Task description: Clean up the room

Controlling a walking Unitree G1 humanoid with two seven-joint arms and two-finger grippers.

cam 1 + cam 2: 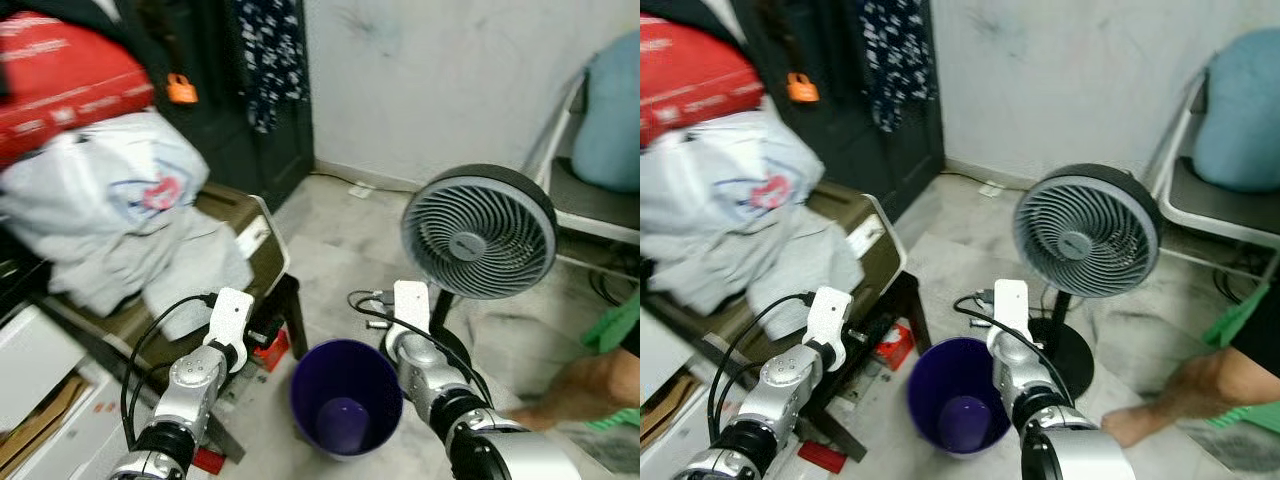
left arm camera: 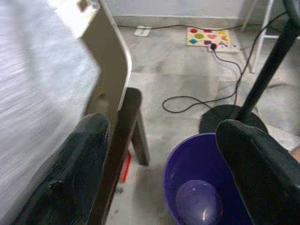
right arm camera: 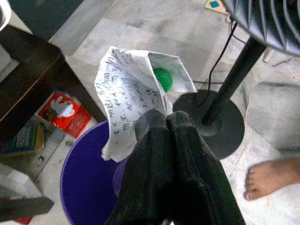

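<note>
A purple bucket (image 1: 345, 395) stands on the floor between my two arms. My right gripper (image 3: 166, 115) is shut on a crumpled white paper wrapper (image 3: 131, 79) printed with small characters and a green spot. It holds the wrapper over the bucket's rim (image 3: 79, 173). My left gripper (image 2: 161, 126) is open with nothing between its fingers. It sits beside the dark table (image 2: 124, 126), just to the left of the bucket.
A grey standing fan (image 1: 478, 232) with a round black base (image 3: 220, 122) stands right behind the bucket. A person's bare foot (image 1: 580, 390) rests on the floor at the right. Clothes and a plastic bag (image 1: 120, 200) are piled on a case on the table. A red box (image 3: 63, 110) and cables (image 2: 201, 101) lie on the floor.
</note>
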